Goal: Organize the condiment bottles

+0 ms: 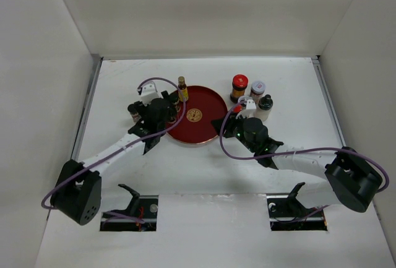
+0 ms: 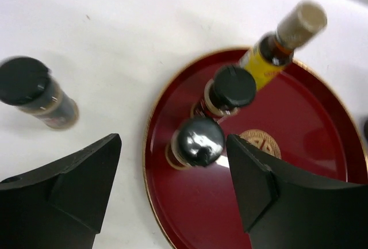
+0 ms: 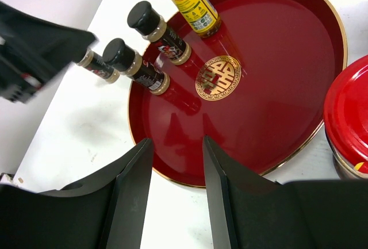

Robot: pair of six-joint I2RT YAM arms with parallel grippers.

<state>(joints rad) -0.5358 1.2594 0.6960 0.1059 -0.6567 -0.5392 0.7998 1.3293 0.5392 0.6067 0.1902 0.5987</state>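
Clearly, the left gripper (image 2: pixel 172 145) stands wide, its jaws empty and short of a slim dark-capped bottle (image 2: pixel 197 141). That bottle stands upright near the left rim of the round red tray (image 2: pixel 322 145), beside a 2nd dark-capped bottle (image 2: pixel 231 87) and a yellow-labelled bottle (image 2: pixel 270 56). A 4th slim bottle (image 2: pixel 35 91) stands on the white table (image 2: pixel 144 19), just left of the tray. The right gripper (image 3: pixel 177 142) hovers at the tray's rim with a narrow gap and nothing between its jaws. Right of the tray, a red-lidded jar (image 1: pixel 239 85), a white-lidded jar (image 1: pixel 257 88) and a black-capped pale bottle (image 1: pixel 265 104) cluster on the table. The slim bottles look light, rigid, smooth-sided and top-heavy, so they probably tip easily; a hold around the body just under the cap seems safest.
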